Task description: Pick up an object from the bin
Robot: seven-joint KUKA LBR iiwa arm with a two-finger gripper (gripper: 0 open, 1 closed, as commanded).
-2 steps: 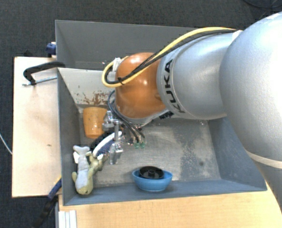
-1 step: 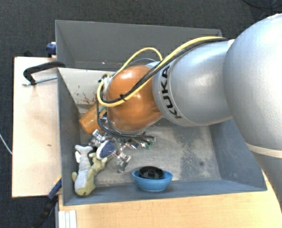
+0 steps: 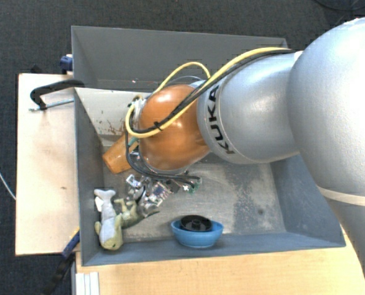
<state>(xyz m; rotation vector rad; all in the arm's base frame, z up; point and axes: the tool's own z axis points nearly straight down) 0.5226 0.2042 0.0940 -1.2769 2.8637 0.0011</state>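
My gripper (image 3: 142, 194) shows as a cluster of metal parts under the orange wrist cover, low in the bin's front left. It sits right beside a white and yellowish soft toy (image 3: 109, 224) lying in the front left corner, and may touch the toy's upper right end. An orange-tan rounded thing (image 3: 115, 156) lies just behind and left of the gripper, partly hidden by the wrist cover. A small green bit (image 3: 191, 188) lies just to the gripper's right.
A blue round dish with a dark centre (image 3: 196, 232) rests against the bin's front wall, right of the gripper. The big silver arm covers the bin's right and back parts. Bare floor shows at the right front.
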